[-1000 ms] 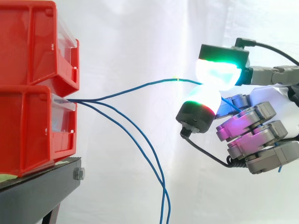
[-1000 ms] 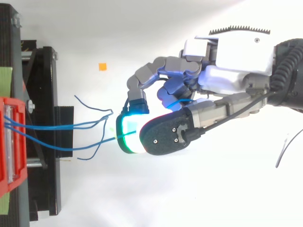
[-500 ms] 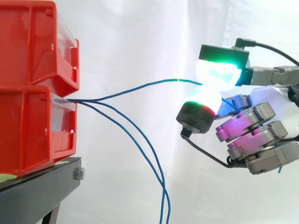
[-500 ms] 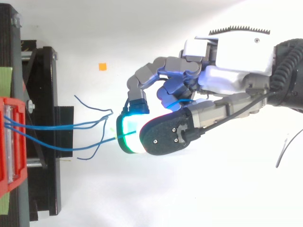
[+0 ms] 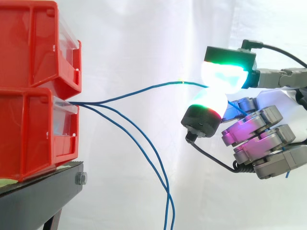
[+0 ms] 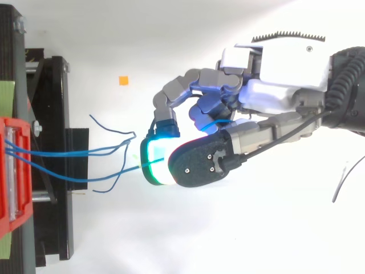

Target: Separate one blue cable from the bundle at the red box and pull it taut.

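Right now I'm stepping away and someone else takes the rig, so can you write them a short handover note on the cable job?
The hand is shut on one blue cable, pinched between two glowing pads.
Things: that cable runs from the lower red bin on the black stand up to the pinch; two other cables hang down from the same bin.
Done: one cable is separated from the bundle and held above the rest.
Left: it bows in a gentle arc, not taut; probably draw the hand away from the bin until it runs straight.
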